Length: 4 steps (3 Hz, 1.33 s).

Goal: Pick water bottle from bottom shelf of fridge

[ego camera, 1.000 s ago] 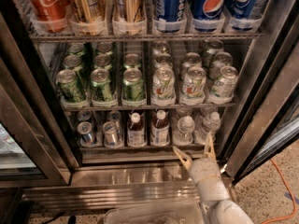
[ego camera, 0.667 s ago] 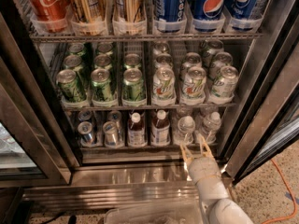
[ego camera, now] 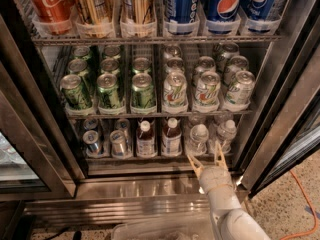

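Water bottle upright on bottom shelf, right of brown bottles. Gripper just in front, slightly below it, jaws apart, holding nothing.

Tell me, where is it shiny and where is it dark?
Camera view: glare streaks the steel base of the fridge; the bottom shelf sits in shadow, its back rows dim; the open claw, just before the water bottle, is brightly lit.
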Motion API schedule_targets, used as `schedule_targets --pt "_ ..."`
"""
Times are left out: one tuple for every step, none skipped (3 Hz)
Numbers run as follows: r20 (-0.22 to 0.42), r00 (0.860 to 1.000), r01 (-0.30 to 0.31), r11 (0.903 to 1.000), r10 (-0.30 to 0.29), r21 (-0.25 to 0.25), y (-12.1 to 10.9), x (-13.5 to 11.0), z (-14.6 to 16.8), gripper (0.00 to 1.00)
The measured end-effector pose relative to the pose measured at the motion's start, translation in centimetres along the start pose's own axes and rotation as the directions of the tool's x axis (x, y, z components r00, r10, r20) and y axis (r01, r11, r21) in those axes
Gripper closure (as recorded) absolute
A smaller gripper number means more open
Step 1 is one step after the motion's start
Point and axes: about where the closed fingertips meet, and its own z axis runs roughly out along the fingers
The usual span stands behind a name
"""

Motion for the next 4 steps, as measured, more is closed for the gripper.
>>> schedule_targets --pt "0.003 1.000 -0.007 1.0000 0.007 -0.003 0.4 0.0 0.5 0.28" --pt "0.006 1.000 -0.013 0.9999 0.013 -0.006 0.6 0.0 0.8 0.36" --pt "0.017 1.000 -0.025 0.9995 0.025 -0.018 1.1 -0.2 1.4 0.37" --pt "0.031 0.999 -0.032 0.9993 0.033 -0.019 1.3 -0.5 2.3 0.38"
